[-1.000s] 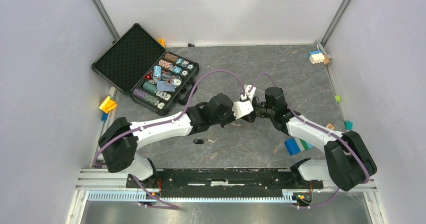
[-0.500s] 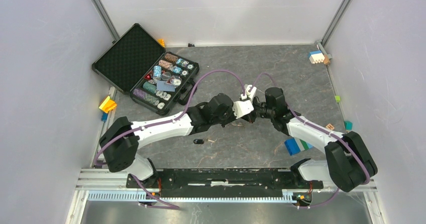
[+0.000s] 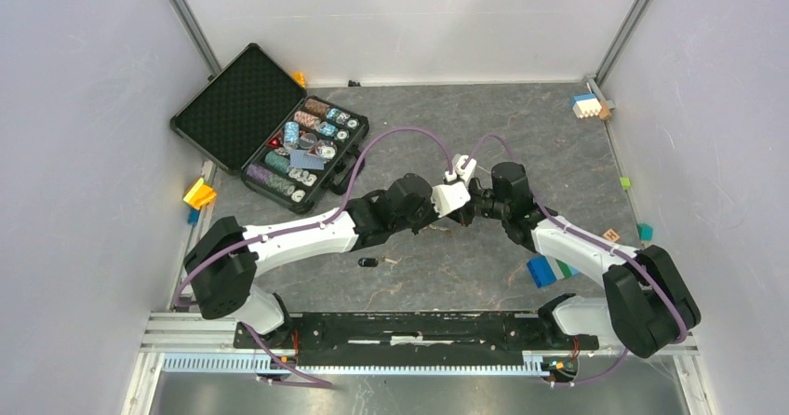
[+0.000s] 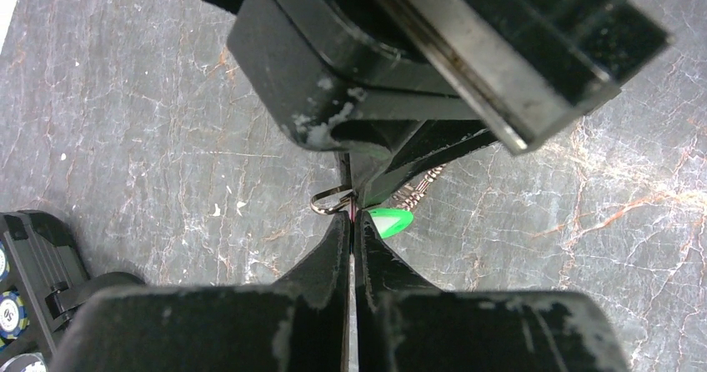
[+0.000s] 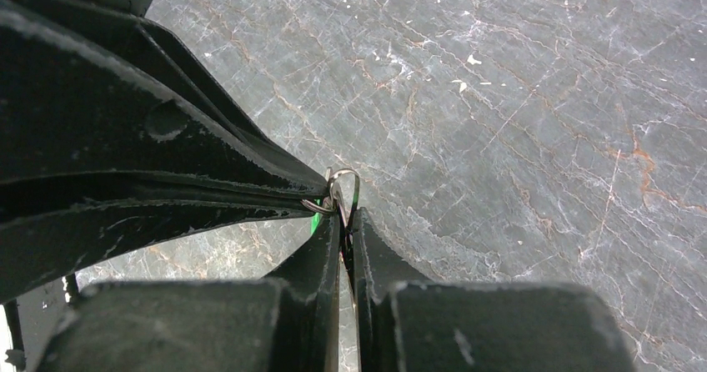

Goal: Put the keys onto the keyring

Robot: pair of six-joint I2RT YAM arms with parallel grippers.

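Threading the green-headed key (image 4: 390,220) onto the keyring (image 5: 343,184), by the look of the grips. Pinching that key in the shut left claw (image 4: 350,222), green head poking out just beside the tips; clamping what looks like the ring's wire in the closed right claw (image 5: 343,213), tip to tip above the surface (image 3: 521,145). Calls next for easing the key's hole along the wire's split end. Leaves the black-headed key (image 3: 367,262) lying on the surface, well apart.

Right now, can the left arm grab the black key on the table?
Probably not: the left hand is shut on the green key at the keyring. The black key lies uncovered nearby.
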